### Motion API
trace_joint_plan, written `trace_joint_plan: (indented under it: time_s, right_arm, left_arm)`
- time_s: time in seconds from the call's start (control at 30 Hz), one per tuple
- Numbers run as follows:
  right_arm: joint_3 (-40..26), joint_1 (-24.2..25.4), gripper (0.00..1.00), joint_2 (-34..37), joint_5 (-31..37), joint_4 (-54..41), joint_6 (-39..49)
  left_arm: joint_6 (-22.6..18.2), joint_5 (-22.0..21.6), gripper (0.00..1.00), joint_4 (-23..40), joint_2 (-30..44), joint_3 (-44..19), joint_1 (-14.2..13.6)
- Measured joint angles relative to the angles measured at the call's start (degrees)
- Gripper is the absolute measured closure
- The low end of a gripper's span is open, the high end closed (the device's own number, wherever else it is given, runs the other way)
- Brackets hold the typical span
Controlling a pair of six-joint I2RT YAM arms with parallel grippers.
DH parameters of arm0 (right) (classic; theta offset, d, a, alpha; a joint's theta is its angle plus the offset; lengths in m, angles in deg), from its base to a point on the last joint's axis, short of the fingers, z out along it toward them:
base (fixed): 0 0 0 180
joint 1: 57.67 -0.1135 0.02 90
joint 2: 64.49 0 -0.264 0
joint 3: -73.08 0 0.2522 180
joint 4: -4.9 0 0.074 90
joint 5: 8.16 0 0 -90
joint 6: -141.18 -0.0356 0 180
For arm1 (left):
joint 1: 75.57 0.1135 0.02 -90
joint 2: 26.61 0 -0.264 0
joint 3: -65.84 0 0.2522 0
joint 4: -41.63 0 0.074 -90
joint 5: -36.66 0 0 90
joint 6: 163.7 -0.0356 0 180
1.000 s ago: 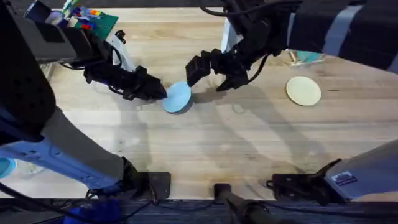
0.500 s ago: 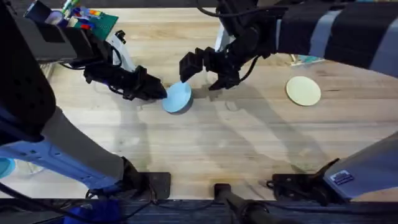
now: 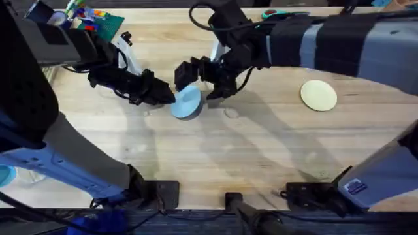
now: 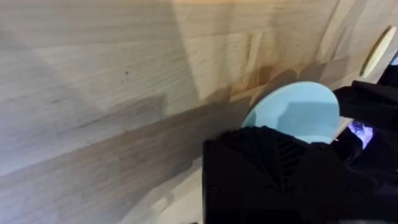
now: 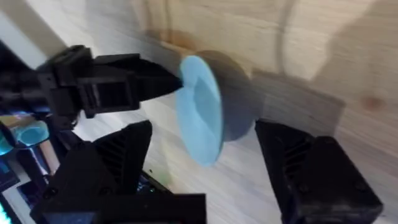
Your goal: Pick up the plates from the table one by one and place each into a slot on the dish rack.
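Gripping the light blue plate [image 3: 188,102] by its edge and holding it tilted just above the surface [image 3: 215,153], the left hand [image 3: 166,96] meets the right hand [image 3: 193,76], spread wide around it, while the cream plate [image 3: 319,94] lies well apart, neither yet racked.

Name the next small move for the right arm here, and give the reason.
Probably ease the right claw forward until its open fingers straddle the light blue plate, then close. The left claw holds that plate tilted off the table by one edge, and the right fingers sit either side of it, not yet touching.
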Motion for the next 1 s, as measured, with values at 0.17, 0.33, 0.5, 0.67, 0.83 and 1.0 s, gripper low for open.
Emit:
trace_joint_plan:
  time_s: [0.17, 0.33, 0.5, 0.67, 0.83, 1.0]
  right_arm:
    - [0.0, -1.0, 0.008, 0.5, 0.0, 1.7, -1.8]
    - [0.0, -1.0, 0.007, 2.7, -0.1, 3.0, -3.7]
    - [0.0, -1.3, 0.007, 3.5, -0.2, 3.5, -4.5]
    - [0.0, -1.9, 0.007, 3.5, -0.2, 3.6, -5.4]
    - [0.0, -2.1, 0.009, 3.5, -0.2, 3.7, -5.8]
    - [0.0, -2.1, 0.016, 3.5, -0.2, 3.7, -6.1]
  left_arm:
    - [0.0, 0.0, 0.96, 0.0, 0.0, 0.0, 0.0]
    - [0.0, 0.0, 0.961, 0.0, 0.0, 0.0, 0.0]
    - [0.0, 0.0, 0.961, 0.0, 0.0, 0.0, 0.0]
    - [0.0, 0.0, 0.961, 0.0, 0.0, 0.0, 0.0]
    - [0.0, 0.0, 0.96, 0.0, 0.0, 0.0, 0.0]
    - [0.0, 0.0, 0.96, -0.1, 0.0, 0.0, 0.0]
